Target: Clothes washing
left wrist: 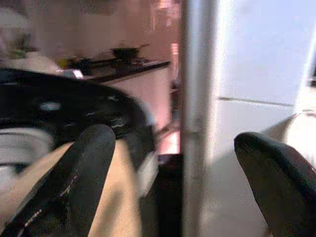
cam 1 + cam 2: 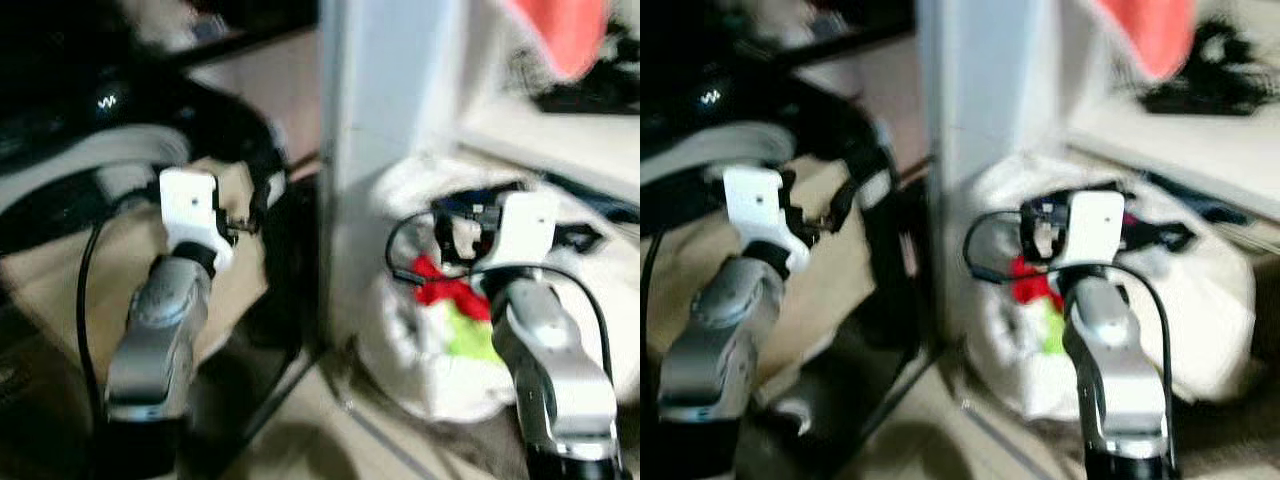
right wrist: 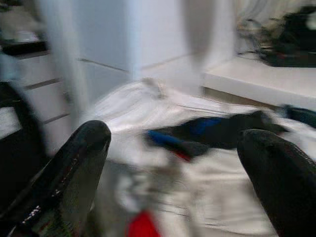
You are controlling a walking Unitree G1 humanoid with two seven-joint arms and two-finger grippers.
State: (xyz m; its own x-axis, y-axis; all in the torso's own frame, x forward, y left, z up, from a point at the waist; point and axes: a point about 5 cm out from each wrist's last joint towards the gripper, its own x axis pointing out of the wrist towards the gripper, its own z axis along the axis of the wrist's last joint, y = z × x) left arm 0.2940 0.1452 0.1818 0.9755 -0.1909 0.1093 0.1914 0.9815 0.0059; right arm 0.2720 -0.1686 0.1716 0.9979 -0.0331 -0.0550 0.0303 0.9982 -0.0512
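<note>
1. Two silver arms reach forward; the left pincer point(image 1: 170, 182) has its fingers spread wide with nothing between them, in the left half of the frame.
2. The right pincer point(image 3: 175, 182) is also spread wide and holds nothing, above the white laundry bag point(image 2: 440, 370) at lower right.
3. Red and green clothes point(image 2: 455, 310) lie in the bag, with a dark blue garment point(image 3: 212, 128) on top.
4. A white upright panel point(image 2: 385, 110) stands between the arms.
5. A blurred black and grey shape point(image 2: 110, 140) sits at left.

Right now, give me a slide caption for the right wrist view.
Open right gripper poised above a white laundry bag holding dark and blue clothes, beside a white cabinet.
</note>
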